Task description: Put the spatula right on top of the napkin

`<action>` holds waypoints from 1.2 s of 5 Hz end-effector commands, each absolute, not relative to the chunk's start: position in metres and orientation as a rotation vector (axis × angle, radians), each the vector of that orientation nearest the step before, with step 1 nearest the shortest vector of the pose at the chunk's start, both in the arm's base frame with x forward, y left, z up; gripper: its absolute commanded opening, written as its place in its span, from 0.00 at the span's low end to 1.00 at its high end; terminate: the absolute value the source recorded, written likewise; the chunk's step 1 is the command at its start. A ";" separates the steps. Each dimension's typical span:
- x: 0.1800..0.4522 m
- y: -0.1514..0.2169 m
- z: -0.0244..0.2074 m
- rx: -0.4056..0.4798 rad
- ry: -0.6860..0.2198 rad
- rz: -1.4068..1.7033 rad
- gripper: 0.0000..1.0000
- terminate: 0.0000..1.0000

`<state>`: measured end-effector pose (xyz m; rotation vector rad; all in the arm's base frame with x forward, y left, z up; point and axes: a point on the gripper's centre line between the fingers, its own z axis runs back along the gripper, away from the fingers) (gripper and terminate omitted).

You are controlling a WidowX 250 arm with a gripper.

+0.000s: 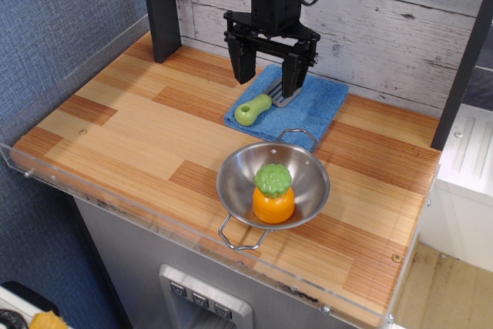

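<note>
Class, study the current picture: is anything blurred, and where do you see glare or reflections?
In the observation.image view, nothing is blurred: the spatula on the napkin and the gripper are sharp. The steel bowl shows soft reflections, and the toy vegetable has small highlights.

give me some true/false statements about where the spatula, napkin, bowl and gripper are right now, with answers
1. The spatula lies on the blue napkin. True.
2. The gripper is shut on the spatula. False: its jaws stand open above the spatula, holding nothing.
3. The steel bowl holds an orange toy vegetable with a green top. True.
4. The bowl sits behind the napkin, against the wall. False: it sits in front of the napkin, nearer the counter's front edge.
5. The spatula's green handle points toward the napkin's left edge. True.
6. The napkin is crumpled inside the bowl. False: it lies flat on the wooden counter.
</note>
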<state>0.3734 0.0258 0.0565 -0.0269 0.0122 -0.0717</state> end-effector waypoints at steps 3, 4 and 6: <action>0.316 0.044 0.158 0.007 -0.130 0.001 1.00 0.00; 0.315 0.048 0.143 -0.007 -0.099 -0.100 1.00 0.00; 0.315 0.048 0.143 -0.007 -0.099 -0.100 1.00 1.00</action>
